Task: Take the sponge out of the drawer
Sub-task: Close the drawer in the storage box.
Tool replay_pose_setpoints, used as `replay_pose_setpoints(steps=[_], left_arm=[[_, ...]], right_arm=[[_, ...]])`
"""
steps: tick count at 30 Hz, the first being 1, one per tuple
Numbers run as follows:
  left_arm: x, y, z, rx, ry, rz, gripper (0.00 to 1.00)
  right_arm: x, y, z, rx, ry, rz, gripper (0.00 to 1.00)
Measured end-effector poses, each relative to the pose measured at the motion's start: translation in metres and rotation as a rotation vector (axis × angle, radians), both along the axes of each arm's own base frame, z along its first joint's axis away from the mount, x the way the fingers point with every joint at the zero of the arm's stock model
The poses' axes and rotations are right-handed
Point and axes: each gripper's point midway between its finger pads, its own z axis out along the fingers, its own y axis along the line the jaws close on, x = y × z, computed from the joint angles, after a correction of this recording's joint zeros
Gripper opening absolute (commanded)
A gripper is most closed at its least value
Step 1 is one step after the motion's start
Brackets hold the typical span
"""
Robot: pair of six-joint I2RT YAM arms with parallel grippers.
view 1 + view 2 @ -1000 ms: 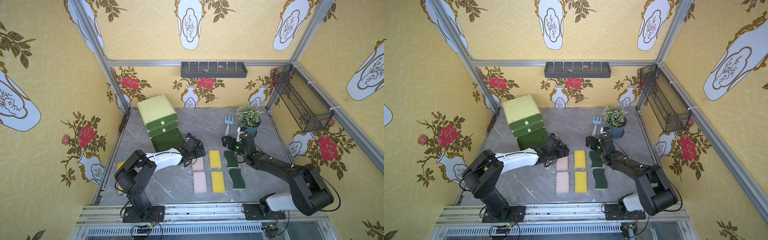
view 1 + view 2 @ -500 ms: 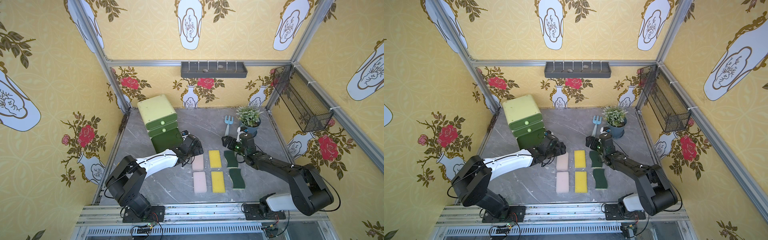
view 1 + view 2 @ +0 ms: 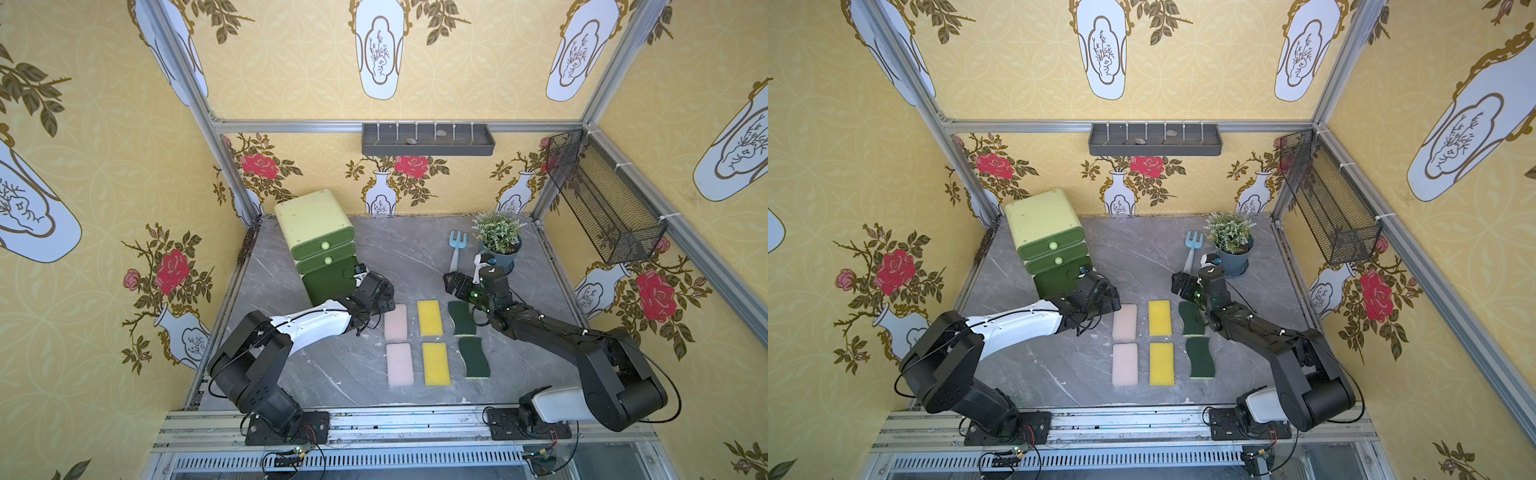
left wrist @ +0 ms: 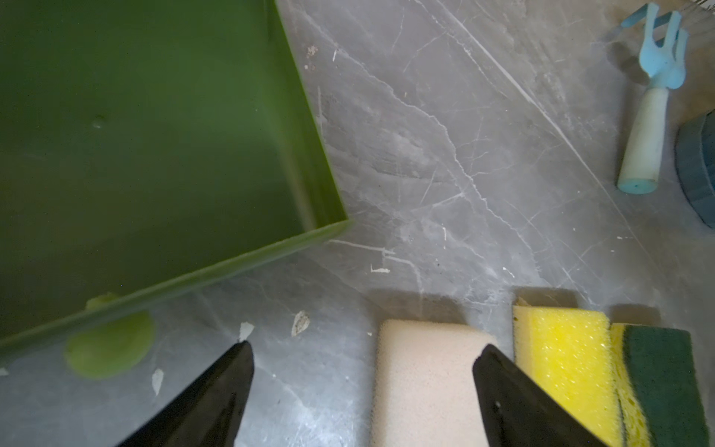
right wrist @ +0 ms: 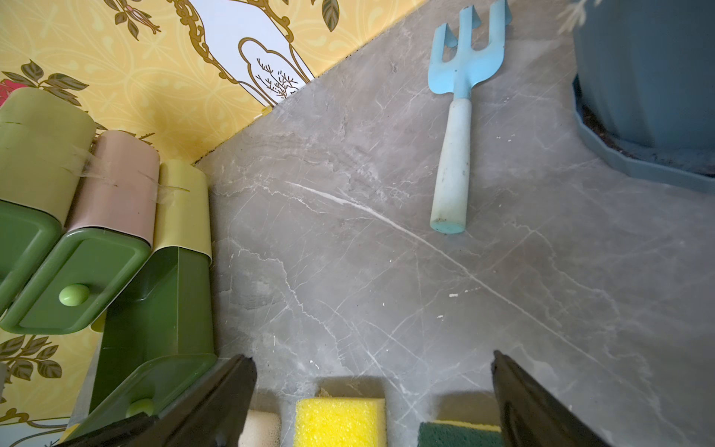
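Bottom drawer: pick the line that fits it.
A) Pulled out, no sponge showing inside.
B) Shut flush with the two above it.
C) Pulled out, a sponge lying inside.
A: the left wrist view looks into the drawer from above and its green inside is bare where it shows; in a top view it juts out from the cabinet.

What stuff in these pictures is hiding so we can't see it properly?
- Inside of the open dark green bottom drawer: cut off by the left wrist view's edge; partly under the left gripper in both top views.
- Two closed upper drawers: fronts hide their contents.
- Bits in the grey wall tray: too small in top views.
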Motion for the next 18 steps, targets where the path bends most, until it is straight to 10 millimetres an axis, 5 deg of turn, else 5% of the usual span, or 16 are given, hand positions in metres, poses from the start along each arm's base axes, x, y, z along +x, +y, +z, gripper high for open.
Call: replay_pose_setpoints(steps=[18], left_arm=[[0.047, 0.029, 0.016, 0.062, -0.108, 0.007, 0.94]], right_arm=[[0.0, 0.0, -0.003, -0.003, 0.006, -0.001, 0.98]])
